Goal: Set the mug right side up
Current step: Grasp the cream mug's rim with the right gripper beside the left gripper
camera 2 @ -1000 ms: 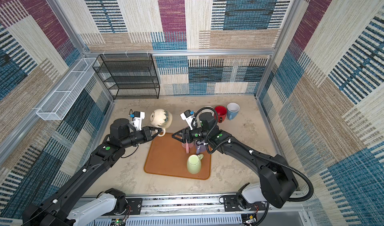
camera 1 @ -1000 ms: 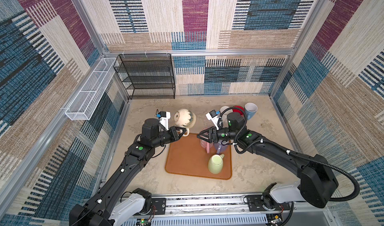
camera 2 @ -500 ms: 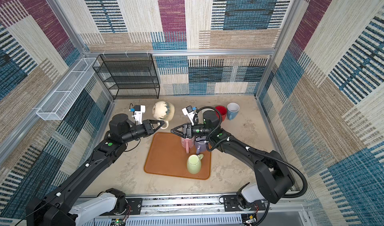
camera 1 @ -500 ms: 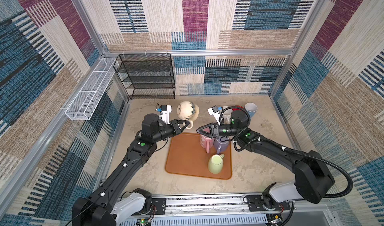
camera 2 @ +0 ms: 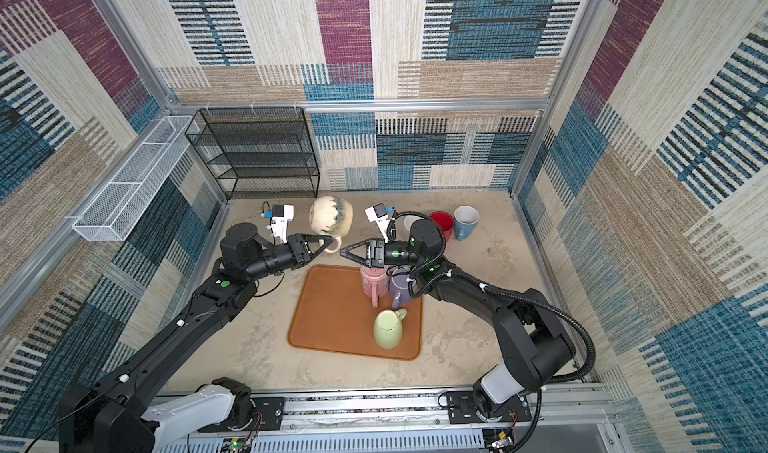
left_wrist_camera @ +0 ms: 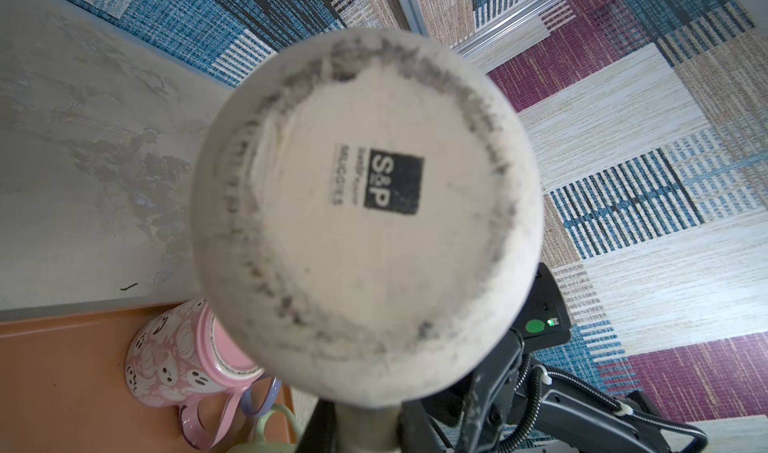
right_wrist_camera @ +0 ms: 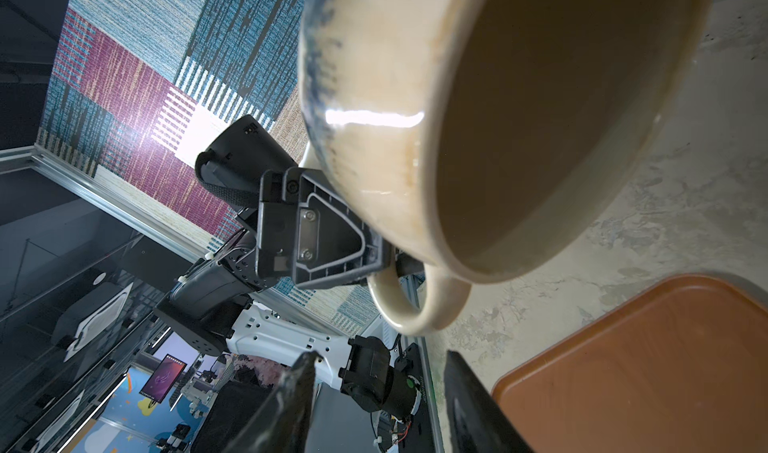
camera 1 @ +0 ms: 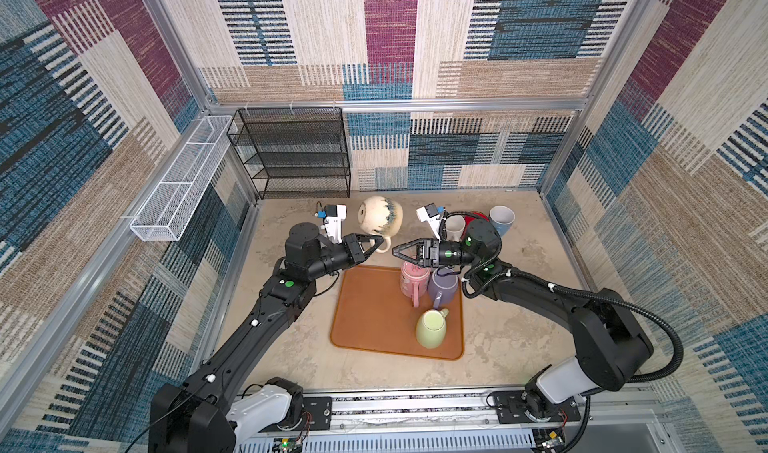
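The mug (camera 1: 380,218) (camera 2: 331,218) is cream with a blue-streaked band round its body. It hangs on its side in the air behind the tray. My left gripper (camera 1: 379,243) (camera 2: 326,244) is shut on its handle. The left wrist view is filled by the mug's flat base (left_wrist_camera: 365,214), with the left gripper (left_wrist_camera: 368,434) round the handle. In the right wrist view the mug's mouth (right_wrist_camera: 540,118) faces me, and its handle (right_wrist_camera: 415,305) sits just past my right gripper (right_wrist_camera: 378,388). The right gripper (camera 1: 395,249) (camera 2: 343,252) is open and empty, tips pointing at the left one.
An orange tray (camera 1: 374,318) carries a pink mug (camera 1: 413,278), a purple mug (camera 1: 442,286) and a green mug (camera 1: 432,328). White (camera 1: 455,226), red (camera 1: 473,218) and blue (camera 1: 500,220) mugs stand at the back right. A black wire rack (camera 1: 295,151) and a white basket (camera 1: 178,180) are at the back left.
The left gripper has carried the mug a little back and to the right. The right gripper has risen from over the pink mug toward the mug's handle, its jaws slightly narrower.
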You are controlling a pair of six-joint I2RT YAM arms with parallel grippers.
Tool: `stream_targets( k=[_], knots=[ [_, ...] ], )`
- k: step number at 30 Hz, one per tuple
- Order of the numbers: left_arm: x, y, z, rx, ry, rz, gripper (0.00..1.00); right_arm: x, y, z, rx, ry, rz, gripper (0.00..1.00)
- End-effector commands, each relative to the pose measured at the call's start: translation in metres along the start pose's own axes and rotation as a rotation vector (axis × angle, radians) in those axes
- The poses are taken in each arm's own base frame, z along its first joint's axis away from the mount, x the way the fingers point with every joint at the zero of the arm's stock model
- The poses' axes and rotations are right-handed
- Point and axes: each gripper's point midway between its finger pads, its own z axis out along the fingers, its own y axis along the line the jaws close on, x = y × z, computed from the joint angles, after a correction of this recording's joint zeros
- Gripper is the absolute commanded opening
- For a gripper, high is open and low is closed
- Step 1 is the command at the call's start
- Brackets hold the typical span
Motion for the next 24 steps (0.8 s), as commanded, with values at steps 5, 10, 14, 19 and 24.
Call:
stream_targets(
  k=[5,10,14,19,24],
  knots=[
    [-0.023,-0.037,0.0,0.132,-0.065,0.101,0.0,-0.009,0.01,0.004,-0.058,-0.008,-0.01,0.51],
    [-0.024,-0.04,0.001,0.145,-0.066,0.105,0.0,-0.013,0.006,0.006,-0.058,-0.017,-0.006,0.51],
    [-0.024,-0.042,0.001,0.153,-0.064,0.11,0.0,-0.018,0.002,0.006,-0.052,-0.037,0.003,0.5],
    [-0.023,-0.043,0.001,0.159,-0.063,0.109,0.0,-0.026,-0.002,0.007,-0.059,-0.067,0.015,0.47],
    [-0.022,-0.043,0.002,0.165,-0.059,0.107,0.0,-0.032,-0.005,0.009,-0.065,-0.081,0.025,0.46]
  ],
)
